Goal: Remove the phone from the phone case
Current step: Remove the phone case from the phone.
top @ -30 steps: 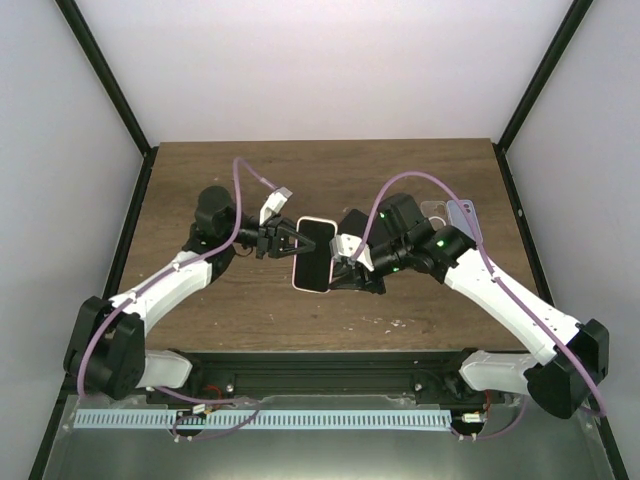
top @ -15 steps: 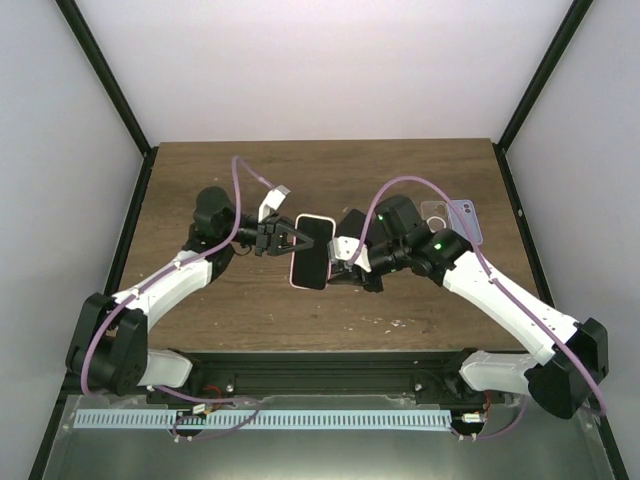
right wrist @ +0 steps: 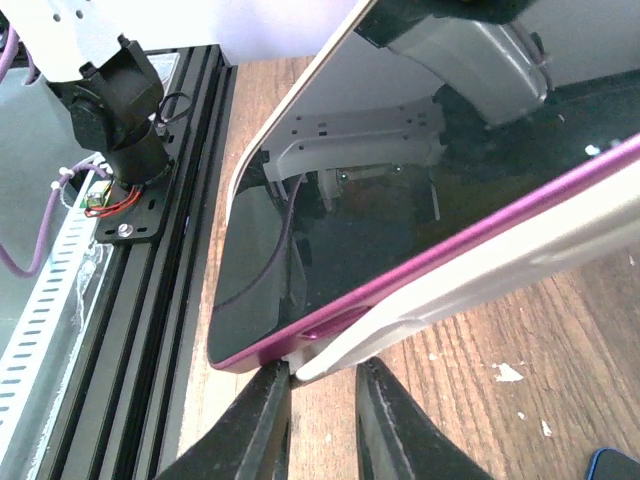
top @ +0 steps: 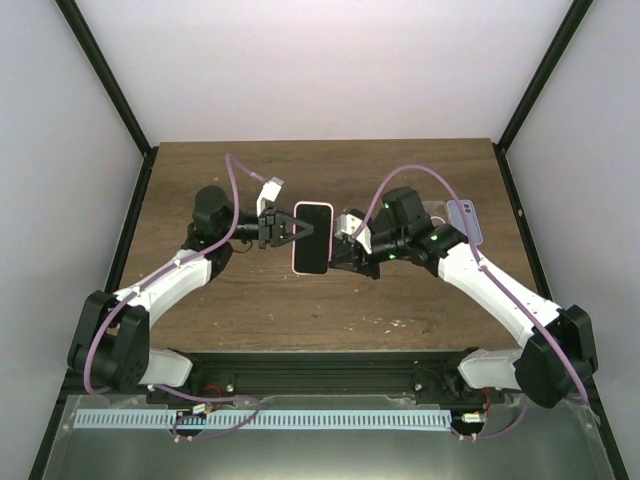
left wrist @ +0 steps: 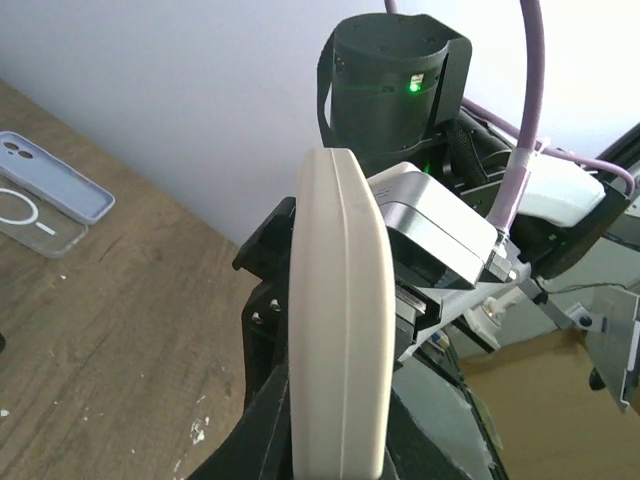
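- You're working the peel: the phone (top: 313,237) is hanging mid-frame, partly out of its case.
- Left gripper (top: 293,227) is pinching the phone tight, while right gripper (top: 338,252) is at the phone case (right wrist: 450,285) lip, jaws slightly open.
- Next, I'd say, you're closing the right gripper on that lip.

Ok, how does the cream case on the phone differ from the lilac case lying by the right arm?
The cream case is held up off the table in the left gripper, right gripper at its far edge; the lilac case lies flat on the table, untouched. The cream case holds the phone, one corner parting from it; the lilac case looks empty. Both are rounded phone cases.
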Controlling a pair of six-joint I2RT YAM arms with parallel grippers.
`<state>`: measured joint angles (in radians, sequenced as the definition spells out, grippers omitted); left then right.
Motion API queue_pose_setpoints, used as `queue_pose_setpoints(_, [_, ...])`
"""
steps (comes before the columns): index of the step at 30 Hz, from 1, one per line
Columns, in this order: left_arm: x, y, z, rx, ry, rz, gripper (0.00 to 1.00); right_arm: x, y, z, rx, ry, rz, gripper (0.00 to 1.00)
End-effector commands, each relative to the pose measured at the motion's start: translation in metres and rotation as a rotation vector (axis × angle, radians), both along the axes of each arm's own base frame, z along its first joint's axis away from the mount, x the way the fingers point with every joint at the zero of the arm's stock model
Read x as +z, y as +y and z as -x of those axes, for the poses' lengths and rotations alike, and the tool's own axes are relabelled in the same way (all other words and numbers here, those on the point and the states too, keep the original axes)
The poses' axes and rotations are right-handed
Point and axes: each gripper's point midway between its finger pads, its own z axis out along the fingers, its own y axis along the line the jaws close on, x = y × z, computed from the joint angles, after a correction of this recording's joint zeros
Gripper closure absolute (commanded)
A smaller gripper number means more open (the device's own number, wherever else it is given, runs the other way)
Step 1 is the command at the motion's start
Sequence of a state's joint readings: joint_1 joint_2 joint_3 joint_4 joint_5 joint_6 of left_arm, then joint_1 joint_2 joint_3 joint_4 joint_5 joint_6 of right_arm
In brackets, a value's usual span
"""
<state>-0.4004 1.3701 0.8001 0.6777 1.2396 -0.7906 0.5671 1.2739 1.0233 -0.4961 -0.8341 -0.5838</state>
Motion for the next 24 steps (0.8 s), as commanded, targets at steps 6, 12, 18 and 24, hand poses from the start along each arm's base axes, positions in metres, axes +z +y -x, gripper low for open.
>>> queue_pose_setpoints(6, [0.011, -0.010, 0.032, -0.151, -0.013, 0.008, 1.00, 0.041, 0.013, -0.045, -0.130, -0.024, -0.120, 0.68])
queue_pose_setpoints(12, [0.006, -0.012, 0.031, -0.154, -0.004, 0.000, 1.00, 0.058, 0.017, -0.054, -0.154, 0.069, -0.171, 0.59])
queue_pose_setpoints(18, [0.000, -0.018, 0.033, -0.168, 0.009, -0.015, 1.00, 0.071, 0.018, -0.059, -0.128, 0.230, -0.247, 0.55])
queue_pose_setpoints(24, [-0.007, -0.026, 0.040, -0.191, 0.011, -0.041, 1.00, 0.086, 0.022, -0.042, -0.012, 0.295, -0.315, 0.48])
